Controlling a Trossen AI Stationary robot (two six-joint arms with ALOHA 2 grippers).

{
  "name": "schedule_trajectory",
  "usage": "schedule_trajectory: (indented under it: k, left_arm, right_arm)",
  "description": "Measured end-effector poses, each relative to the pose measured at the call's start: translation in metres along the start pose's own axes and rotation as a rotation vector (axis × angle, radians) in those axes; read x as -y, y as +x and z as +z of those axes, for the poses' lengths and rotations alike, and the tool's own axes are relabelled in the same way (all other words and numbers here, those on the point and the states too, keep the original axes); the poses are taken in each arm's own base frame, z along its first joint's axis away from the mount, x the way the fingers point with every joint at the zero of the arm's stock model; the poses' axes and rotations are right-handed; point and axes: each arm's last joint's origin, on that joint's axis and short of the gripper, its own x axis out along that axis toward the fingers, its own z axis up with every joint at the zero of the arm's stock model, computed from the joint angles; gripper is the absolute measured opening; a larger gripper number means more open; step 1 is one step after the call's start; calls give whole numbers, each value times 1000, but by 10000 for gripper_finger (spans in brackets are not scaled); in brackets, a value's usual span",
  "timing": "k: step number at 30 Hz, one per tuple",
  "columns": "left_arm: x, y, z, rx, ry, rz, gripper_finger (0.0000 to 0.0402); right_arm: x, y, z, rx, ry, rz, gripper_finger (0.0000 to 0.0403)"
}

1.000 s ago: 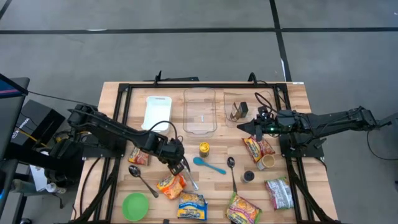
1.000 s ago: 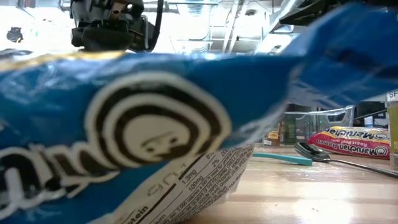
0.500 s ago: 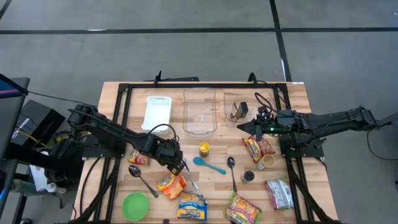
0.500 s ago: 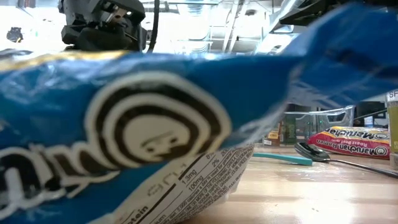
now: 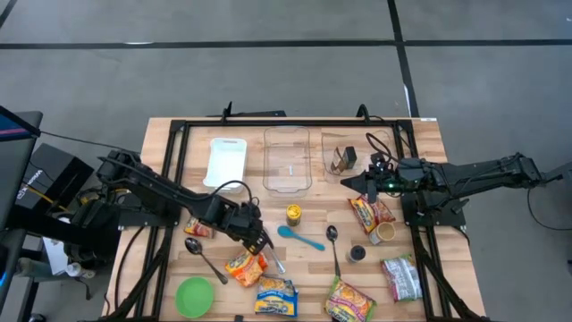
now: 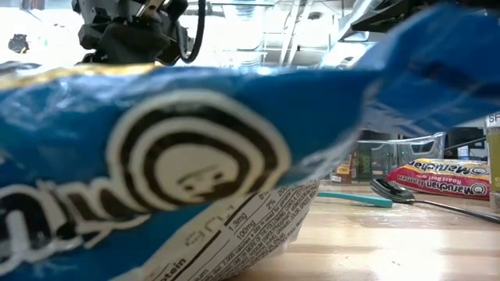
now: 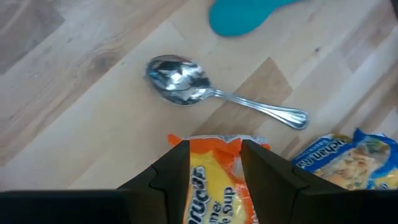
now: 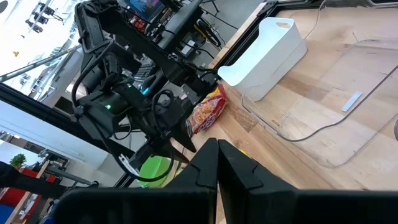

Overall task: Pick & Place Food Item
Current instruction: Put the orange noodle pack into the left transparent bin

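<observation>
An orange soup packet (image 5: 246,266) lies flat on the wooden table near its front, left of centre. My left gripper (image 5: 257,243) hangs just above the packet's far end, pointing steeply down. It is open, and the packet's upper edge (image 7: 217,142) shows between its two fingers (image 7: 214,155); I cannot tell whether the fingers touch it. My right gripper (image 5: 349,182) is shut and waits in the air over the back right of the table, its fingers (image 8: 217,163) pointing level toward the left.
Beside the packet lie a metal spoon (image 7: 186,81), a teal spoon (image 5: 299,237) and a blue-yellow packet (image 5: 275,297), which fills the low view (image 6: 195,179). More packets (image 5: 371,213), a yellow jar (image 5: 293,214), a green bowl (image 5: 194,296), a white bin (image 5: 225,161) and a clear container (image 5: 287,159) stand around.
My left gripper has rolled a little about its own pointing line while staying over the orange packet's far end. The packet lies where it was.
</observation>
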Motion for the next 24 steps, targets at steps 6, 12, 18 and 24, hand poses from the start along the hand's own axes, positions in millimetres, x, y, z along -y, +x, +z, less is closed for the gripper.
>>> schedule_trajectory:
  k: [6,12,18,24]
  left_arm:
    - [1,-1,-4,61,24,29,178]
    - [2,-1,-5,89,22,38,207]
    - [-2,7,-12,87,12,22,211]
    - [-18,24,-23,38,-61,23,210]
  right_arm:
    - [0,0,0,0,0,0,0]
    - [0,0,0,0,0,0,0]
    - [0,0,0,0,0,0,0]
    - [0,0,0,0,0,0,0]
